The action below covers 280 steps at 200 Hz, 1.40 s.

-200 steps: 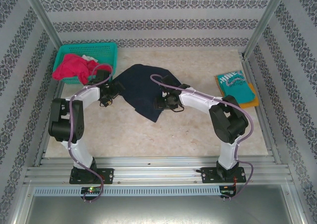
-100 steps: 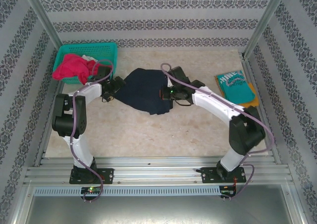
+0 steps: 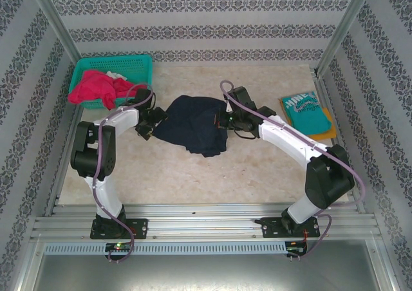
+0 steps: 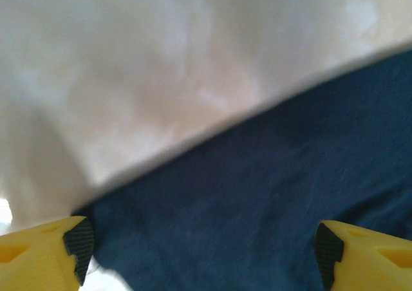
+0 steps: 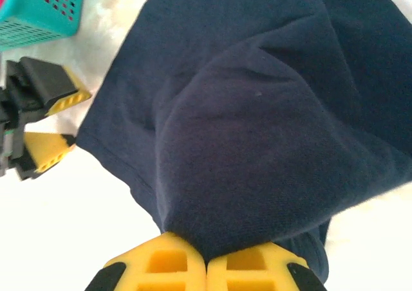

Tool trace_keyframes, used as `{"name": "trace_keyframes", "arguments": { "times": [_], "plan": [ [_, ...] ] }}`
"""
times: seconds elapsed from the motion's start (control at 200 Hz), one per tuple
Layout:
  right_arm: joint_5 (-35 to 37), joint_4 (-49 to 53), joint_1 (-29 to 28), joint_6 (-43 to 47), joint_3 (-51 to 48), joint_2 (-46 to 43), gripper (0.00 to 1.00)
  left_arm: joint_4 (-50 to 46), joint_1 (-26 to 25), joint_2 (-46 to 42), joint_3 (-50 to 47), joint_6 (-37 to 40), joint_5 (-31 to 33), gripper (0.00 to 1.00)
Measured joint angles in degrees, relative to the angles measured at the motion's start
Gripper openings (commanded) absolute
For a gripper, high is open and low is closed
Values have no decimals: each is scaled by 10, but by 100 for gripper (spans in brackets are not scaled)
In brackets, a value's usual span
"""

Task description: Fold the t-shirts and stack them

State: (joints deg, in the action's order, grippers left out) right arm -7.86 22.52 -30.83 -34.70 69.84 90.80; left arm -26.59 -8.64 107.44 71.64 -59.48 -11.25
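Navy t-shirt [image 3: 192, 125]: dark, plain cloth, bunched in a rumpled heap at the centre of the frame in the top view, lying between the two grippers.
Right gripper [image 3: 221, 120]: at the heap's right edge; in its own wrist view its yellow fingers [image 5: 168, 265] are pressed together at the bottom of the frame, pinching a raised fold of the navy t-shirt.
Fold in the right wrist view: a thick ridge of cloth runs from the pinch up towards the upper right, with flatter cloth spreading to its left.
Left gripper [image 3: 149, 124]: at the heap's left edge, jaws spread wide and gripping nothing.
Left fingers [image 4: 40, 249]: yellow tips in the two bottom corners of the left wrist view, far apart, with blurred navy cloth filling the lower right between them and pale tabletop in the upper left.
Left gripper from the right wrist view: at mid-left of the frame, just beside the cloth's left hem; whether it touches the hem cannot be told.
Teal t-shirt [image 3: 305, 109]: folded, white lettering up, at the right of the frame.
Orange t-shirt [image 3: 327, 131]: under the teal one, its edge showing along the right and lower side.
Pink-red t-shirt [image 3: 94, 88]: crumpled, spilling over the lower left rim of the basket.
Teal mesh basket [image 3: 129, 64]: upper left of the frame, at the far left corner of the table [image 3: 257, 168].
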Motion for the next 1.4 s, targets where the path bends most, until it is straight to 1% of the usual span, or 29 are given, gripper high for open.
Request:
{"name": "trace_keyframes", "arguments": {
  "times": [0.175,0.265,0.34,0.37,0.38,0.43,0.51,0.515,0.659,0.734,0.859,0.919,0.944,0.974,1.194,1.294,1.399],
  "plan": [
    [10,0,5,-14,-13,0,0,-57,-16,-2,12,-17,6,82],
    [12,-1,7,-16,-15,0,0,-73,-16,10,36,-17,19,75],
    [14,-1,7,-16,-17,0,0,-75,-15,29,56,-18,27,66],
    [14,0,7,-16,-19,0,0,-75,-15,37,60,-20,28,58],
    [14,0,7,-16,-19,0,0,-75,-15,39,61,-20,29,53],
    [15,0,8,-16,-21,0,0,-75,-15,53,63,-25,30,35],
    [16,-1,11,-16,-23,-1,1,-76,-15,67,64,-25,29,1],
    [16,-1,11,-16,-23,-1,1,-76,-15,67,64,-25,29,0],
    [18,0,18,-16,-26,-8,1,-39,-14,69,65,-21,23,0],
    [26,0,19,-16,-26,-16,6,-22,-14,69,70,-19,23,0],
    [37,-1,27,-16,-11,-33,7,-21,-14,66,124,-3,33,0],
    [40,-7,34,-16,3,-46,7,-21,-13,57,167,8,42,0],
    [41,-10,38,-16,9,-52,5,-23,-13,52,187,12,44,0],
    [42,-16,43,-16,14,-60,0,-25,-12,44,213,19,47,0],
    [28,-66,87,-47,36,-134,0,-46,-10,-11,433,58,55,0],
    [11,-88,108,-71,41,-156,0,-72,-10,-20,529,75,56,0],
    [-1,-96,116,-79,63,-164,0,-105,-10,-20,616,94,56,0]
  ]
}}
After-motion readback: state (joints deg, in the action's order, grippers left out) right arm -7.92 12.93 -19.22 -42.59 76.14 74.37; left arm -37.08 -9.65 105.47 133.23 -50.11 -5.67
